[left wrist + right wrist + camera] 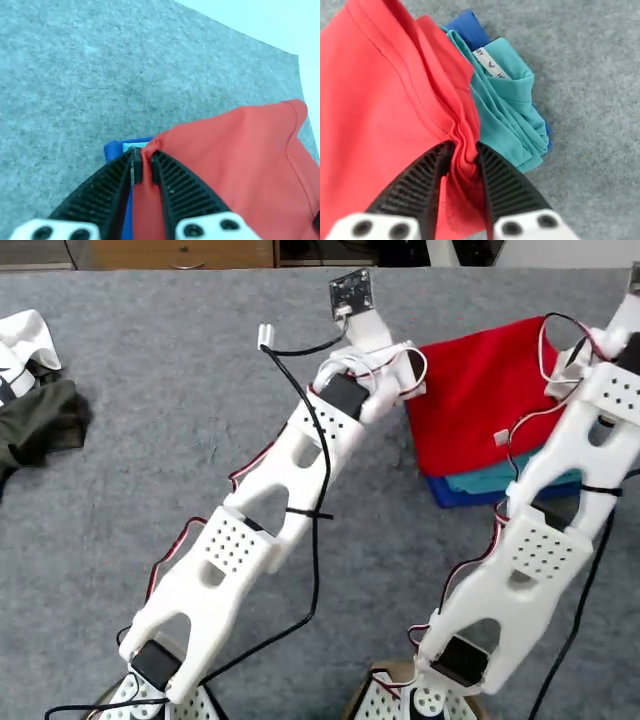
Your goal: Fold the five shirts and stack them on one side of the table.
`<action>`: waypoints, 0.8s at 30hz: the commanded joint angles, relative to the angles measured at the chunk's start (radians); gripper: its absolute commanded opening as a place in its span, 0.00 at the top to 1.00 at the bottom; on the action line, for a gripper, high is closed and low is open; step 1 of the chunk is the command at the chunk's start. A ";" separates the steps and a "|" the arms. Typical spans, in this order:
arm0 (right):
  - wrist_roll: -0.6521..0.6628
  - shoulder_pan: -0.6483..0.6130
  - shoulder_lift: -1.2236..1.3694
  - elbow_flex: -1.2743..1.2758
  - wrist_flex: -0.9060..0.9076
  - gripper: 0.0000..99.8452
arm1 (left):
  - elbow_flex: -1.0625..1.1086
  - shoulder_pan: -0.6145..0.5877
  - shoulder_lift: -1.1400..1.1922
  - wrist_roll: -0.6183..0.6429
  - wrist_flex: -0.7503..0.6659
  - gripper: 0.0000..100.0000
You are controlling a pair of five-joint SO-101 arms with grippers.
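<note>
On the right side of a grey felt desk (200, 370) lies a stack of three shirts: a red shirt (480, 390) on top, a teal shirt (465, 481) under it and a blue shirt (455, 498) at the bottom. From above, the teal and blue ones appear as thin strips along the stack's near edge.

Two white arms rise from the near edge of the desk. The left arm (270, 500) slants across to the red shirt's left edge. The right arm (540, 530) stands over the stack's right part, covering some of it. At the desk's far left edge, well apart from the stack, a white shirt (25, 340) and a dark green shirt (40, 420) lie crumpled, touching each other.

The wrist views add close detail of each grip. In the left wrist view, the left end effector (142, 167) is clenched on a corner of the red shirt. Its black ribbed fingers (175, 185) pinch the cloth, and a sliver of the blue shirt sits just beside them. In the right wrist view, the right end effector (462, 155) is likewise grasping a bunched fold at the red shirt's edge. Seen this close, the teal shirt is rumpled rather than flat. A white label (487, 62) sits at its collar, and the blue shirt peeks out beyond it.
</note>
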 commanded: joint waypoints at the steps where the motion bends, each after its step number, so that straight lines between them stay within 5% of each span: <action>1: 0.008 0.019 0.039 -0.008 -0.028 1.00 | 0.009 0.005 -0.018 0.005 -0.025 0.95; 4: 0.008 0.028 0.067 -0.008 -0.046 1.00 | 0.049 0.005 -0.018 0.008 -0.018 0.88; 17: 0.104 0.110 0.110 -0.004 -0.109 1.00 | 0.072 -0.055 -0.027 0.008 0.029 0.88; 24: 0.143 0.139 0.127 -0.002 -0.109 1.00 | -0.040 -0.147 -0.018 0.008 0.173 0.88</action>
